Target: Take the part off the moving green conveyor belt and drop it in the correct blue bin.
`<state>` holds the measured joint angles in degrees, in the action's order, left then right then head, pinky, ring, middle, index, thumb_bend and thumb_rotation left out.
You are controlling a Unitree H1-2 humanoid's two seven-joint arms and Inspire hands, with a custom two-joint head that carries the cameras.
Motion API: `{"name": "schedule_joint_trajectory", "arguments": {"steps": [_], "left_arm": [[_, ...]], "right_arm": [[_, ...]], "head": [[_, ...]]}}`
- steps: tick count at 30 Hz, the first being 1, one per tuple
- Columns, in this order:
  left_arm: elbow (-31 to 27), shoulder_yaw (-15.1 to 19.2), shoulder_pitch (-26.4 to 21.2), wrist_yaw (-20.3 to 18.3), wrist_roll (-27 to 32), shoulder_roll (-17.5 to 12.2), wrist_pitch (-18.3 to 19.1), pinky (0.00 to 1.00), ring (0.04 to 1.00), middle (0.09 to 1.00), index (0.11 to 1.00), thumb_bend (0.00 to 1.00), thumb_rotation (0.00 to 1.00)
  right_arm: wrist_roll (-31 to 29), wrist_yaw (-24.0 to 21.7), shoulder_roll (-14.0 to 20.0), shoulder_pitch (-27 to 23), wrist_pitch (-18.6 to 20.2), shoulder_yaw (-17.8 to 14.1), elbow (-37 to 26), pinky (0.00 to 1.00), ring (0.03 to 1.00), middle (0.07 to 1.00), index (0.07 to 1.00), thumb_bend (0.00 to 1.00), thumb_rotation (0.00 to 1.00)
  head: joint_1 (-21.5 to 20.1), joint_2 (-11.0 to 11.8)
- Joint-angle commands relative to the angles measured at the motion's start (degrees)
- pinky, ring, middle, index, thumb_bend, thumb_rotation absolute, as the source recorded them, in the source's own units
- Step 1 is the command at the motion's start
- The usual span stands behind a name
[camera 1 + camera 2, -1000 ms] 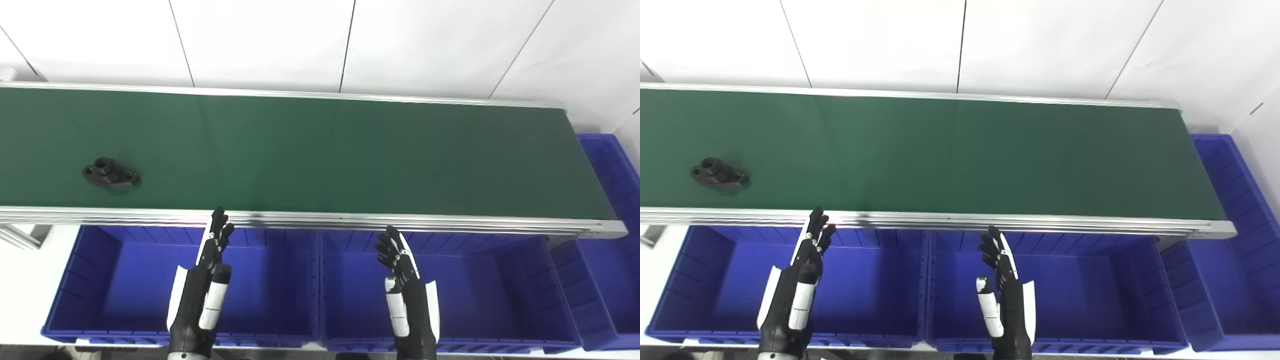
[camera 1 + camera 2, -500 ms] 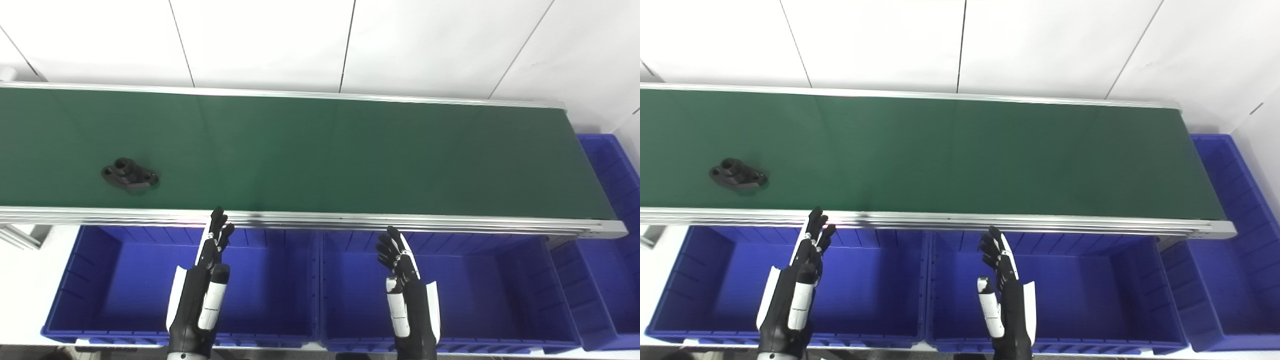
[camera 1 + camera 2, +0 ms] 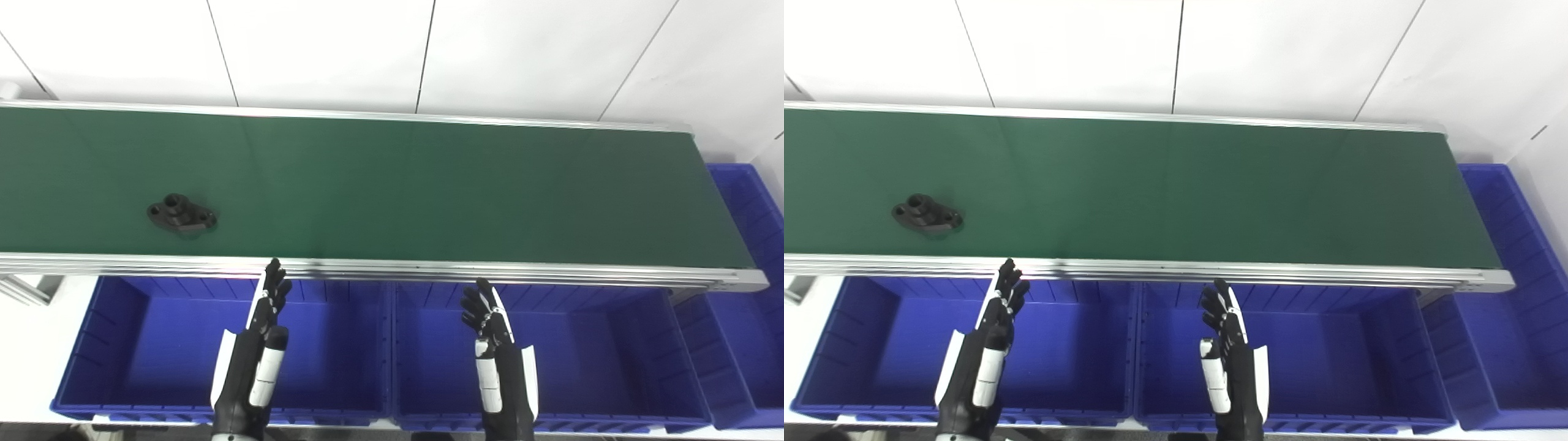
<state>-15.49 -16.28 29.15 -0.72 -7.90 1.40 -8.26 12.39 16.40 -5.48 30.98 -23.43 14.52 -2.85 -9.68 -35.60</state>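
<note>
black part (image 3: 181,215) on belt (image 3: 429,190), hands open

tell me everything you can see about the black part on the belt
The small black flanged part looks like matte moulded plastic or cast metal: a flat, roughly oval base with a hole near each end and a short hollow cylinder rising from the middle. It sits base down, flat on the green conveyor belt, in the left stretch near the front aluminium rail, its long axis slightly skewed to the belt. Only the belt touches it; the left hand hovers apart, over a blue bin.
</note>
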Motion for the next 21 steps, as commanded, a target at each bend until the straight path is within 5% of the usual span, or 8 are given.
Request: {"name": "schedule_joint_trajectory", "arguments": {"steps": [1, 10, 21], "left_arm": [[-0.10, -0.36, -0.10, 0.51, -0.65, 0.88, -2.95, 0.97, 0.946, 0.990, 1.000, 0.62, 0.99], [3.49, -1.63, -0.69, 1.36, -2.25, 2.55, -4.32, 0.94, 0.944, 0.990, 1.000, 0.60, 0.98], [7.02, -3.34, -1.53, 4.00, -5.44, 5.70, -6.80, 0.86, 0.891, 0.944, 1.000, 0.62, 0.92]], "right_arm": [[0.53, 1.55, 0.41, -0.29, -3.49, 0.53, 0.17, 0.85, 0.863, 0.876, 0.936, 0.66, 1.00], [-2.08, 3.56, 4.47, -2.39, -3.49, 1.39, 3.41, 0.90, 0.886, 0.891, 0.958, 0.70, 1.00], [-7.25, 1.01, 8.03, -3.35, -3.49, 0.18, 3.12, 0.97, 0.925, 0.936, 0.990, 0.67, 1.00]], "head": [[0.86, 1.17], [6.41, 5.41], [11.79, 6.90]]}}
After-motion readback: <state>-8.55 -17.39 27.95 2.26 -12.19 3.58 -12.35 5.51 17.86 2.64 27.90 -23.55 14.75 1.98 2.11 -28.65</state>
